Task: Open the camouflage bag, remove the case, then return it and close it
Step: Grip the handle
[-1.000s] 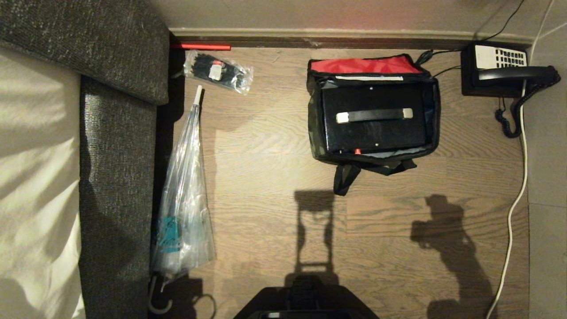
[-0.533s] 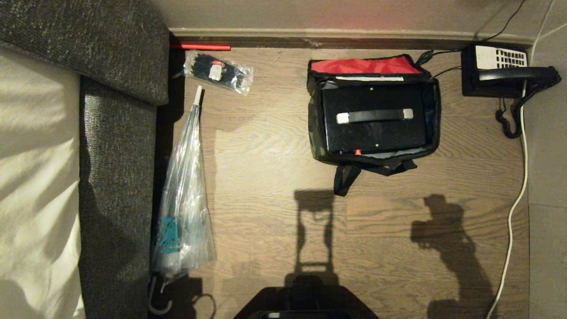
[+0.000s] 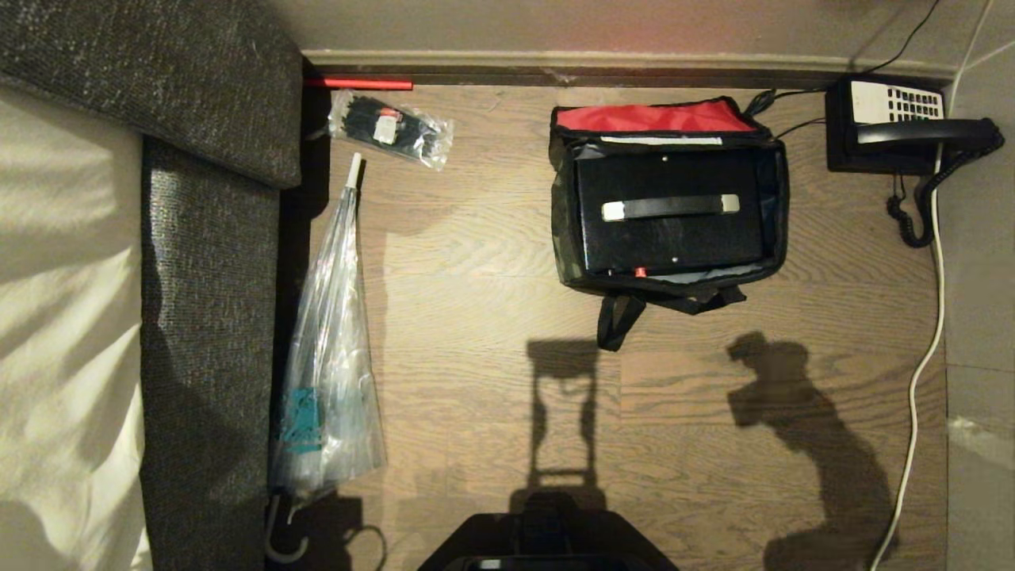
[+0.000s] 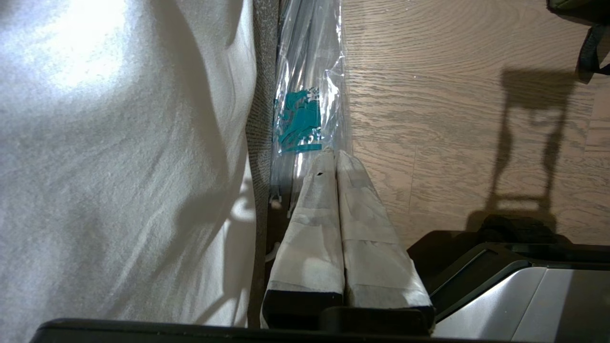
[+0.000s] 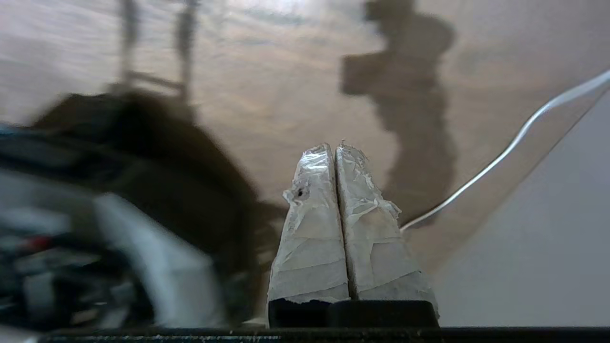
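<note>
The camouflage bag (image 3: 561, 238) stands open on the wooden floor near the far wall, its red-lined lid (image 3: 652, 117) folded back. The black case (image 3: 670, 238) sits inside it, a dark bar with whitish ends (image 3: 670, 207) on top. Neither arm shows in the head view; only the right arm's shadow (image 3: 801, 420) lies on the floor below the bag. My right gripper (image 5: 335, 148) is shut and empty above bare floor near a white cable (image 5: 505, 152). My left gripper (image 4: 333, 156) is shut and empty, parked low beside the bed.
A black desk telephone (image 3: 888, 127) with coiled cord sits right of the bag. A white cable (image 3: 924, 357) runs down the right side. A clear wrapped umbrella (image 3: 329, 357) and a packet of cable ties (image 3: 390, 127) lie left, beside the bed (image 3: 71, 317). The robot base (image 3: 547, 539) is at the near edge.
The right arm's shadow has shifted and stretched toward the bag; the right wrist view is blurred by motion. Bag, case and left arm have not moved.
</note>
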Motion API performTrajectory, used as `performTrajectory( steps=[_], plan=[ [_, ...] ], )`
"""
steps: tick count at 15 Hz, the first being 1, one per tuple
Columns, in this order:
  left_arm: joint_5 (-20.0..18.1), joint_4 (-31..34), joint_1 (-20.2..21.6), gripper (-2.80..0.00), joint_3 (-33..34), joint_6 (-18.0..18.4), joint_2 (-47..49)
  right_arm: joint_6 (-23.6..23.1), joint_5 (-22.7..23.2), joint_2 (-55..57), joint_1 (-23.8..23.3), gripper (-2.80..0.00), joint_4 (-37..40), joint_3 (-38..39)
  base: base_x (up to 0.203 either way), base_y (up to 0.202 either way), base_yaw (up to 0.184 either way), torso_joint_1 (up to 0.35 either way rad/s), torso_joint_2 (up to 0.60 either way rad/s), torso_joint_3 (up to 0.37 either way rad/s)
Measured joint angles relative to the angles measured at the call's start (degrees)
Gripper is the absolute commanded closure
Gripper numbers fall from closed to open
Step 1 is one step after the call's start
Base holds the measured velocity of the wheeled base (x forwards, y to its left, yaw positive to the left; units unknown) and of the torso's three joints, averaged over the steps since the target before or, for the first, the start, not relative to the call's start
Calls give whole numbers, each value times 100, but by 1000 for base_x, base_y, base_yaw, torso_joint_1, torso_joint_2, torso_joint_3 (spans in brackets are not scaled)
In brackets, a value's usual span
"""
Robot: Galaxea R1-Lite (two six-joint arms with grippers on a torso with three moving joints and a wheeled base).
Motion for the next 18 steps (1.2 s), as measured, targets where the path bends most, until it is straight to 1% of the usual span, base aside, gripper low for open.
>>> performTrajectory(
  steps=[2, 4, 6, 9, 10, 12, 13, 14, 16, 18],
  plan=[
    [2, -4, 0, 0, 0, 2, 0, -556, -299, 747, 261, 0, -816, -11, 0, 0, 0, 0, 0, 0],
    [0, -1, -2, 0, 0, 5, 0, -997, -446, 1491, 638, 0, -1552, -71, 0, 0, 0, 0, 0, 0],
    [2, 0, -6, 0, 0, 2, 0, -1335, -487, 2102, 874, 0, -1798, -318, 0, 0, 0, 0, 0, 0],
    [2, -4, 0, 0, 0, 2, 0, -2044, -590, 2736, 1006, 0, -1812, -840, 0, 0, 0, 0, 0, 0],
    [2, -4, 0, 0, 0, 5, 0, -2229, -715, 2888, 1041, 0, -2018, -942, 0, 0, 0, 0, 0, 0],
    [2, -6, 0, 0, 0, 5, 0, -2325, -984, 3132, 1156, 0, -2576, -1059, 0, 0, 0, 0, 0, 0],
    [5, -4, 0, 0, 0, 2, 0, -2428, -1032, 3227, 1193, 0, -2869, -1097, 0, 0, 0, 0, 0, 0],
    [2, -4, 0, 0, 0, 5, 0, -2661, -1046, 3309, 1206, 0, -3054, -1143, 0, 0, 0, 0, 0, 0],
    [0, -4, -2, 0, 0, 2, 0, -3537, -1041, 3466, 1210, 0, -3409, -1239, 0, 0, 0, 0, 0, 0],
    [2, -1, -5, 0, 0, 2, 0, -4534, -1041, 3631, 1202, 0, -4066, -1263, 0, 0, 0, 0, 0, 0]
  ],
)
